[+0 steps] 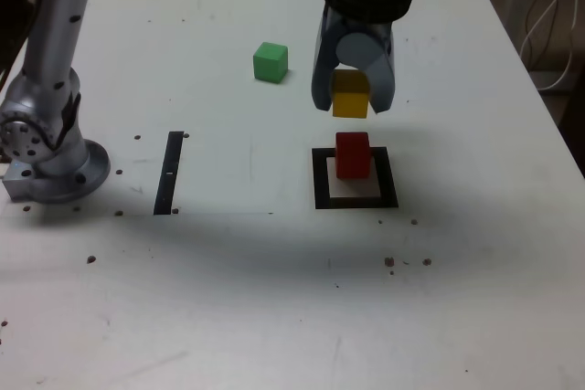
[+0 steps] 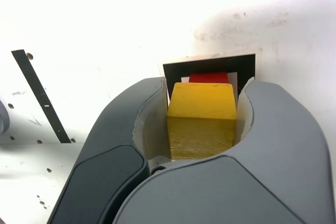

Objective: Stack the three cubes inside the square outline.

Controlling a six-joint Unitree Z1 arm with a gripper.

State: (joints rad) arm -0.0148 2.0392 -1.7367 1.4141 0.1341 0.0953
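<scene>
While the white bench (image 1: 274,299) lies bare in front, the thick black square outline with a white centre (image 1: 356,200) holds the small solid red cube (image 1: 353,154) inside it. Above that red cube, not touching it, the dark grey gripper (image 1: 353,98) hangs with its jaws clamped on the small solid yellow cube (image 1: 350,95). Beyond the outline, toward the exterior view's left, the small solid green cube (image 1: 271,61) rests well apart on the bench.

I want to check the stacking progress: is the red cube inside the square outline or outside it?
Inside. The red cube stands upright on the white centre of the square outline, black border visible around it.
</scene>
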